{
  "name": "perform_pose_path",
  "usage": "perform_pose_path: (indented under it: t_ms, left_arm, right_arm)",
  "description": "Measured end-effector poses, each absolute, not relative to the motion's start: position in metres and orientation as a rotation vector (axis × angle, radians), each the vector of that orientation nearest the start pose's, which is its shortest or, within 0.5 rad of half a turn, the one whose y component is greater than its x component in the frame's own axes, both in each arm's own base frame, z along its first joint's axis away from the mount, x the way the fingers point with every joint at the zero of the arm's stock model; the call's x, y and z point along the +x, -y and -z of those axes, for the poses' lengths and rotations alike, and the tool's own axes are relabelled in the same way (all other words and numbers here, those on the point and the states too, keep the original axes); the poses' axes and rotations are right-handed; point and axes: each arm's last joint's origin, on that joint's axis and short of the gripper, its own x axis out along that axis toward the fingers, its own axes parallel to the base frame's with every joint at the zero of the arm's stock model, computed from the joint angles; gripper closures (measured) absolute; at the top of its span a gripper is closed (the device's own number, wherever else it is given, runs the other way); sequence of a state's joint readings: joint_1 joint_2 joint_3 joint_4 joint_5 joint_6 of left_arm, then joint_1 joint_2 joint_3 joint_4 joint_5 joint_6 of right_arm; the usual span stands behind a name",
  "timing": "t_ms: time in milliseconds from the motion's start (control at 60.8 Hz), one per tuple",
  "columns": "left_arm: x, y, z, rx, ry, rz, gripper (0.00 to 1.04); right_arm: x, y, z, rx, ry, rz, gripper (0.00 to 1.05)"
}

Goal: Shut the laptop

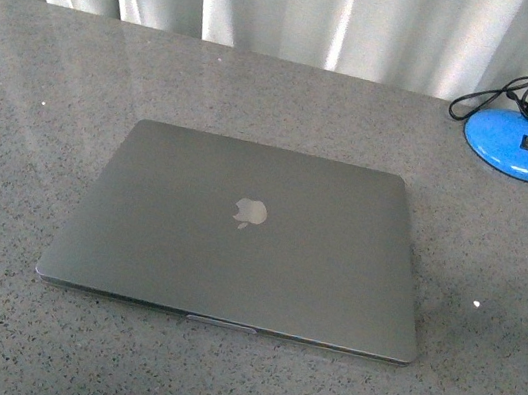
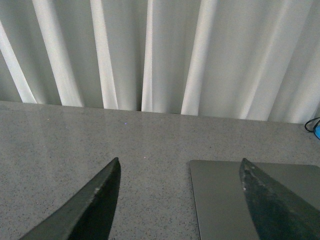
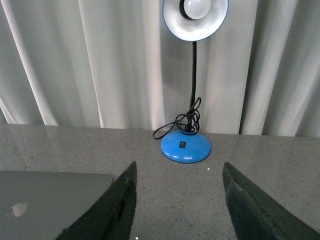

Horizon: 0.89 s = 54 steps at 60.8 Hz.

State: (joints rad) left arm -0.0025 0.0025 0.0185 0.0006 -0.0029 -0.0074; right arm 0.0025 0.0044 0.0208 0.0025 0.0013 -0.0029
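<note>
Already the MacBook laptop [image 1: 242, 239] lies shut on the grey speckled table [image 1: 42, 69], lid flat on its base, pale apple logo [image 1: 251, 213] facing up and the front edge seam closed along its whole length; we judge the task's step done, so what remains is to keep both arms clear without nudging the case. We would finish well by holding the fingers above the table, not dragging them across the lid, and checking from the front view that no gap shows along the near edge.

Behind everything hangs a white pleated curtain [image 2: 165, 55]. Ahead of the right gripper [image 3: 179, 205] stands a desk lamp [image 3: 192, 80]: white shade and bulb on a thin black neck, black cord [image 3: 175, 125] looped over its blue base [image 3: 185, 146].

From the left wrist view we see the left gripper [image 2: 180, 200] spread wide, its two dark fingers [image 2: 95, 205] well apart and holding nothing; a far corner of the lid lies beneath it, under one finger, the other over bare table. No fingertip touches the lid. From the right wrist view we see the right gripper likewise parted and empty, the laptop's corner to one side below it. Neither arm shows in the front view.
</note>
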Motion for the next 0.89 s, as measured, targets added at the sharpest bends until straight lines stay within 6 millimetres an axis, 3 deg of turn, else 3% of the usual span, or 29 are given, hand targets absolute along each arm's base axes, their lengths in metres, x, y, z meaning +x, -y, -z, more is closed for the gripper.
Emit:
perform_pose_path:
  t_ms: [99,164,888]
  left_arm:
    - [0.0967,0.0002,-0.1697,-0.007,0.017,0.000,0.07]
    - [0.0967,0.0002,-0.1697,-0.006,0.017,0.000,0.07]
    - [0.0967,0.0002,-0.1697,-0.006,0.017,0.000,0.07]
  right_arm:
    - [0.0967,-0.0002,-0.1705,-0.003,0.019,-0.001,0.17]
    - [0.0967,-0.0002,-0.1705,-0.002,0.019,-0.001,0.08]
    - [0.0967,-0.0002,-0.1705,-0.002,0.019,-0.001,0.10]
